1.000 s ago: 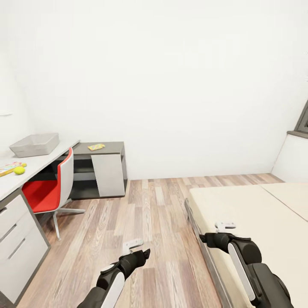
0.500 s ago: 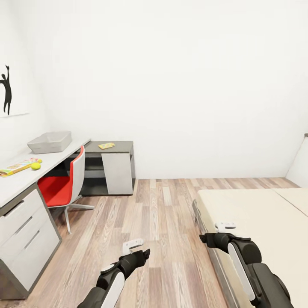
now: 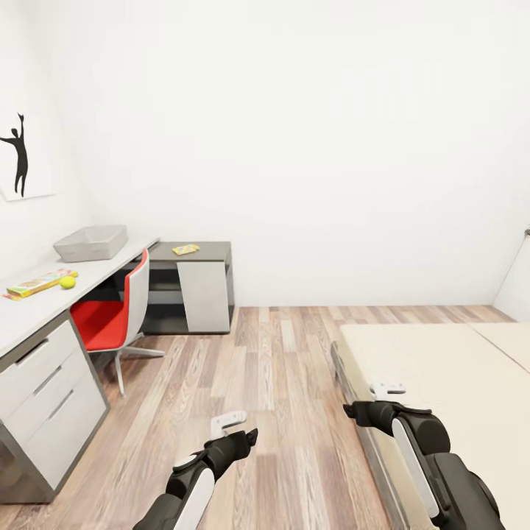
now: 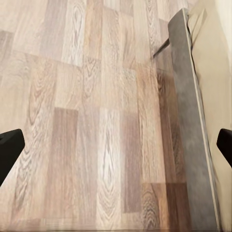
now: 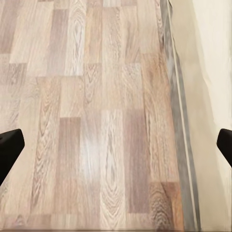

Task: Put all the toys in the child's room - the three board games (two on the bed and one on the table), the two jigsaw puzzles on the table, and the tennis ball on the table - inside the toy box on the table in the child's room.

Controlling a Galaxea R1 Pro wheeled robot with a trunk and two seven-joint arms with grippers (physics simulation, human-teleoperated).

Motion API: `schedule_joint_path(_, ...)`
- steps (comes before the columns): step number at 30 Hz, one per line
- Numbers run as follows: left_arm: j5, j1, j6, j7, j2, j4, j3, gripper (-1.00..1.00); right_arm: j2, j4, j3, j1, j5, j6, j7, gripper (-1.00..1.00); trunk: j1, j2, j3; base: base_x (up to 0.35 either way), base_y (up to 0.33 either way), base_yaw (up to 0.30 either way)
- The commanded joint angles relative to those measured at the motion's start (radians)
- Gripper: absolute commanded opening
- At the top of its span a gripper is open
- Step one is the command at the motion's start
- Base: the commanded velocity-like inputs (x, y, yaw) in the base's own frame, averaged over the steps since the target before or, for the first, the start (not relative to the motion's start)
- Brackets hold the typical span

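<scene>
Glossy plank floor (image 3: 272,368), smooth white table (image 3: 29,313), sloped-sided grey toy box (image 3: 92,243)

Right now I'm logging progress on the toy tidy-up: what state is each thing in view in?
toy box: on the table, contents hidden.
tennis ball: on the table, outside the box.
flat colourful box: lying beside the ball.
bed: visible part bare.
left gripper: open, empty.
right gripper: open, empty.

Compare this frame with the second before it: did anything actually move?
Only the camera turned left: the table, toy box and tennis ball slid rightward in view and more of a wall picture appeared. Both arms kept their pose, left gripper and right gripper open and empty.
</scene>
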Motion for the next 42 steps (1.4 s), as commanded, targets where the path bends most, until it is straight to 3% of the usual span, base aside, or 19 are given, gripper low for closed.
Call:
schedule_joint_path(1,0.011,-0.001,0.003,0.009,0.0,-0.002,-0.002,1.0,-0.001,-0.001,0.0,-0.001,-0.004,0.004,-0.001,1.0,0.0,-0.001,-0.001,-0.164,-0.073,0.004)
schedule_joint_path(42,0.011,-0.001,0.003,0.008,-0.001,-0.002,-0.002,1.0,-0.001,0.001,0.0,-0.001,-0.004,0.003,-0.001,1.0,0.0,-0.001,-0.001,-0.028,-0.014,0.0)
